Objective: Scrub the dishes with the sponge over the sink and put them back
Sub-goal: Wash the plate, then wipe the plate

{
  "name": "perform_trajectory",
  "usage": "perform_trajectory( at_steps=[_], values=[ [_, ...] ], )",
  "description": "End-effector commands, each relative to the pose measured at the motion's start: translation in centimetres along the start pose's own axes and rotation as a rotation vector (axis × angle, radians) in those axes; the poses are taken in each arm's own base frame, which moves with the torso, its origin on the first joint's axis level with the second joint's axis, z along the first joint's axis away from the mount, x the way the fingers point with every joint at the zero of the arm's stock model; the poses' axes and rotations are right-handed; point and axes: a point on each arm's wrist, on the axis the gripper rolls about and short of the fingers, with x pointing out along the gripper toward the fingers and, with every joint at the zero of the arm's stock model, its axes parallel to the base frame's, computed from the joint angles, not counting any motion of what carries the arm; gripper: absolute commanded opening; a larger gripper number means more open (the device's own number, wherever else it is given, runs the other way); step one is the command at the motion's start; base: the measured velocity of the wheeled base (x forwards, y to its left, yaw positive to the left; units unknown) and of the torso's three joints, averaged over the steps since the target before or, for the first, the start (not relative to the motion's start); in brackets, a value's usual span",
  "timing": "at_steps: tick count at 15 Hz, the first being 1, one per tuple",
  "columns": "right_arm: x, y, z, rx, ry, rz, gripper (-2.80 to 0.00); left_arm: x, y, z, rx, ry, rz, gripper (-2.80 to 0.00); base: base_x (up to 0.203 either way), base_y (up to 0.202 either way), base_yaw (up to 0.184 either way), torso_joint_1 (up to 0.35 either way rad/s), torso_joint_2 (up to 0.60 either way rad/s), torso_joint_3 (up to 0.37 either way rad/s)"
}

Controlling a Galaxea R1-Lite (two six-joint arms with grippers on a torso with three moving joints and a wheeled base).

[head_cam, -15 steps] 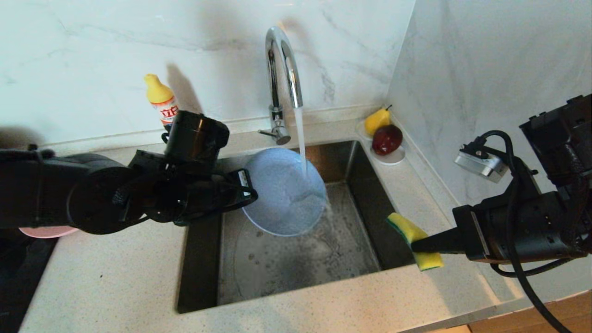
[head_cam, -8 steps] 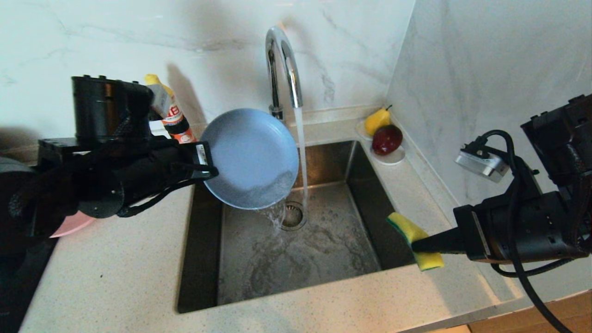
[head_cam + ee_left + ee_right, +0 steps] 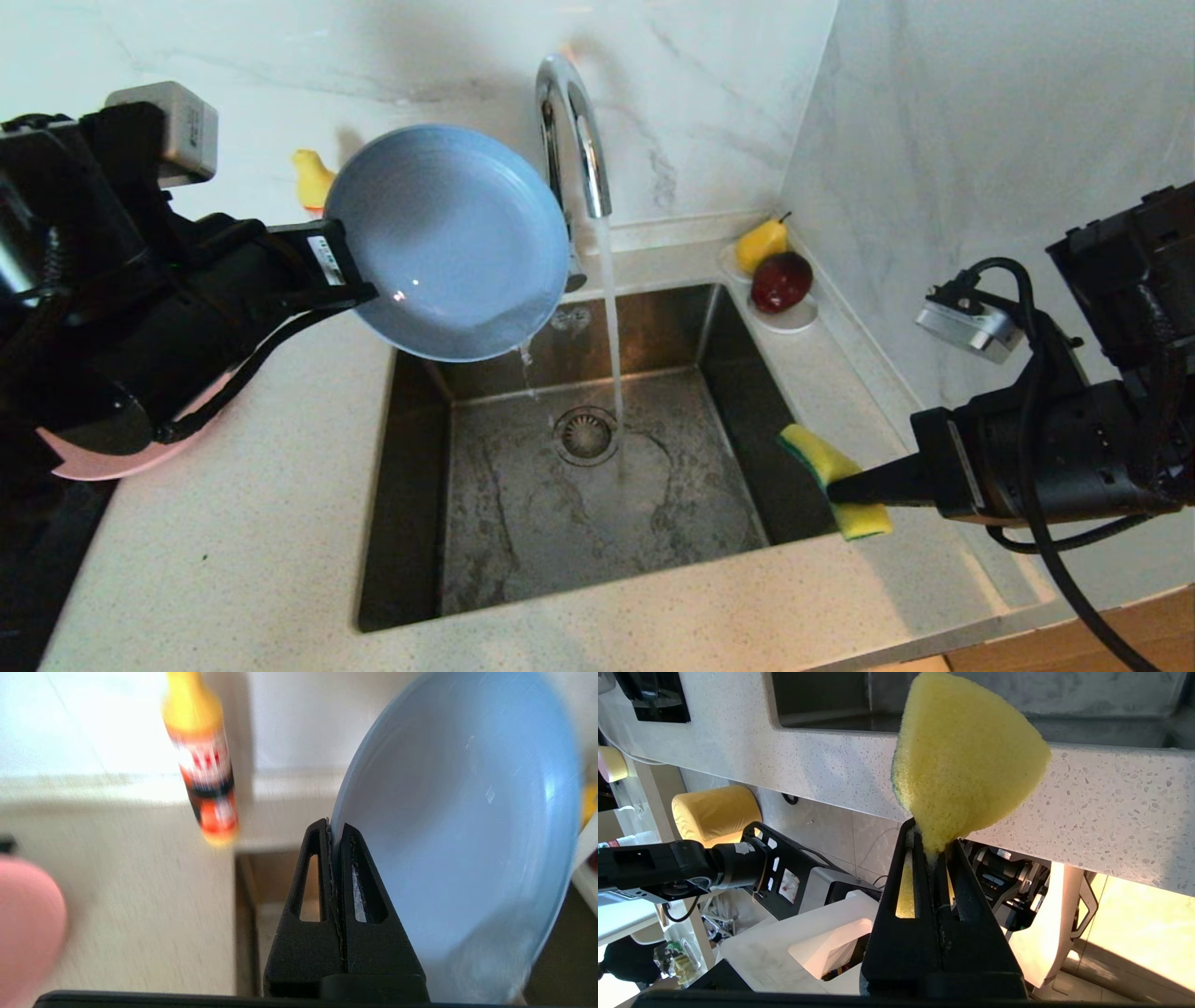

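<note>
My left gripper (image 3: 353, 266) (image 3: 334, 828) is shut on the rim of the light-blue plate (image 3: 446, 241) (image 3: 462, 826). It holds the plate tilted, high above the sink's back left corner, and water drips from the plate's lower edge. The steel sink (image 3: 523, 532) lies below, with the tap (image 3: 571, 131) running onto the drain (image 3: 585, 435). At the sink's right edge, my right gripper (image 3: 834, 490) (image 3: 930, 835) is shut on the yellow sponge (image 3: 831, 476) (image 3: 966, 756). A pink plate (image 3: 140, 453) (image 3: 25, 924) shows at the left under my left arm.
A yellow detergent bottle (image 3: 311, 179) (image 3: 203, 760) stands by the back wall behind the plate. A white saucer (image 3: 794, 319) with a pear (image 3: 761, 243) and a dark red fruit (image 3: 780, 282) sits in the back right corner. Marble walls close the back and right.
My left arm has lifted the blue plate out from under the water stream, up and to the left, turning its face upward. The right arm and sponge stayed put.
</note>
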Motion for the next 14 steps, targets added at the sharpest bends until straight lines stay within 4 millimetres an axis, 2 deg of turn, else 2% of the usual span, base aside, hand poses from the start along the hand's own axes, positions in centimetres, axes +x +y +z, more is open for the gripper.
perform_trajectory(
  at_steps=[1,3,9,11,14],
  values=[
    [0.0,0.1,0.1,0.004,0.001,0.002,-2.80,-0.8,0.3,0.3,0.013,-0.098,-0.016,-2.80,0.000,0.000,0.000,0.000,0.00,0.000],
    [0.1,0.1,0.1,0.003,0.003,0.003,-2.80,-1.4,0.4,0.3,0.015,-0.163,-0.075,-2.80,0.000,0.000,0.000,0.000,0.00,0.000],
    [-0.1,0.1,0.0,0.001,-0.001,0.003,-2.80,-2.0,0.6,0.1,0.012,-0.156,-0.097,-2.80,0.000,0.000,0.000,0.000,0.00,0.000],
    [-0.2,0.0,-0.1,0.002,0.000,0.002,-2.80,-2.4,0.8,-0.7,0.023,-0.095,-0.100,-2.80,0.000,0.000,0.000,0.000,0.00,0.000],
    [-0.3,0.0,-0.3,0.005,0.004,0.001,-2.80,-4.0,1.4,-2.0,0.018,0.121,-0.124,-2.80,0.000,0.000,0.000,0.000,0.00,0.000]
  ],
)
